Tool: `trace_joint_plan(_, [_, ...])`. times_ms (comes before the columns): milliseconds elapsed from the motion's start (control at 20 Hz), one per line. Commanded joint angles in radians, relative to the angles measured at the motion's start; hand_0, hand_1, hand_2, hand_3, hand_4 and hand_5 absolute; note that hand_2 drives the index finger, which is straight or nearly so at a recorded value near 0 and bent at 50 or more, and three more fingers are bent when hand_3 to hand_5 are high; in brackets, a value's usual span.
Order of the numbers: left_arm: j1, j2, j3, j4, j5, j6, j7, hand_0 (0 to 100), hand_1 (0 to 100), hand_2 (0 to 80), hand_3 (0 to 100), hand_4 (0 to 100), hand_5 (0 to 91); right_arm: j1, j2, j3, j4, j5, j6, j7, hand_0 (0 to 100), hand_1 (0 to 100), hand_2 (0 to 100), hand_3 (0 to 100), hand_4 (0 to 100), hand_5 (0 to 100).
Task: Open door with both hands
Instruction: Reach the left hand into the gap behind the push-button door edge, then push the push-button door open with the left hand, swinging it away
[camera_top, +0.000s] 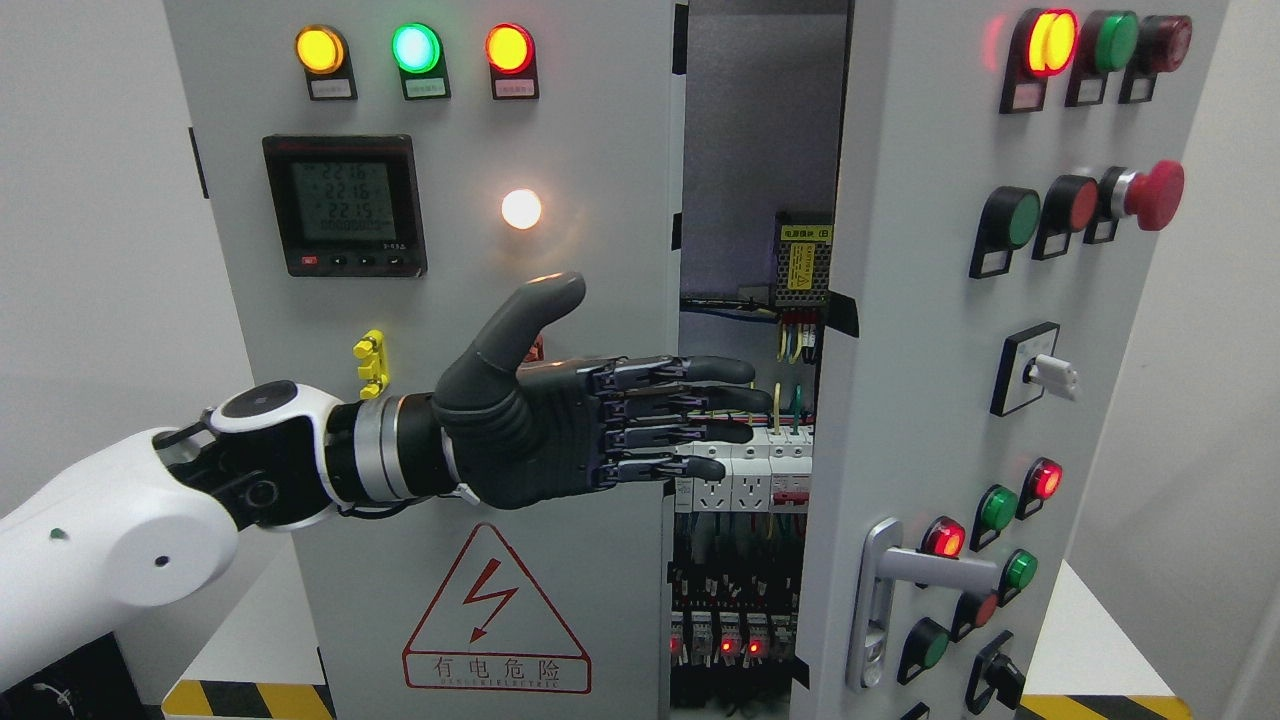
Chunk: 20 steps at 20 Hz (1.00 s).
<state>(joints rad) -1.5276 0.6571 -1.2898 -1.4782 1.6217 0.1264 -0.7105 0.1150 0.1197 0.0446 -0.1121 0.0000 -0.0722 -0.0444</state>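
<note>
Left hand (560, 420) stretched out flat, fingers (700, 400) straight, thumb up, gripping nothing. Reaching from 9 o'clock into the gap between the two cabinet doors, fingertips in front of the breaker row (745, 475). Right door (920, 330) at 3 o'clock, swung ajar, silver handle (885, 600) down at 5. Left door (450, 300) looks shut, with digital meter (345, 205) at 10 and shock warning triangle (495, 620) at 6.
</note>
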Motion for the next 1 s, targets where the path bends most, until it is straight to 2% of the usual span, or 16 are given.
trace_joint_plan(0, [-0.017, -0.201, -0.010, 0.068, 0.007, 0.009, 0.000, 0, 0, 0.0, 0, 0, 0.0, 0.000, 0.000, 0.000, 0.000, 0.018, 0.000, 0.000, 0, 0, 0, 0, 0, 0])
trace_joint_plan(150, [-0.017, -0.261, 0.044, 0.082, 0.004, 0.015, 0.000, 0, 0, 0.0, 0, 0, 0.0, 0.000, 0.000, 0.000, 0.000, 0.018, 0.000, 0.000, 0, 0, 0, 0, 0, 0])
trace_joint_plan(301, [-0.017, -0.341, 0.116, 0.139, -0.008, 0.093, 0.011, 0, 0, 0.0, 0, 0, 0.0, 0.000, 0.000, 0.000, 0.000, 0.018, 0.000, 0.000, 0, 0, 0, 0, 0, 0])
trace_joint_plan(551, [-0.020, -0.451, 0.141, 0.145, -0.081, 0.110, 0.112, 0, 0, 0.0, 0, 0, 0.0, 0.000, 0.000, 0.000, 0.000, 0.018, 0.000, 0.000, 0, 0, 0, 0, 0, 0])
trace_joint_plan(801, [-0.032, -0.577, 0.142, 0.137, -0.086, 0.101, 0.296, 0, 0, 0.0, 0, 0, 0.0, 0.000, 0.000, 0.000, 0.000, 0.017, 0.000, 0.000, 0, 0, 0, 0, 0, 0])
trace_joint_plan(952, [-0.037, -0.649, 0.152, 0.116, -0.124, 0.105, 0.345, 0, 0, 0.0, 0, 0, 0.0, 0.000, 0.000, 0.000, 0.000, 0.018, 0.000, 0.000, 0, 0, 0, 0, 0, 0])
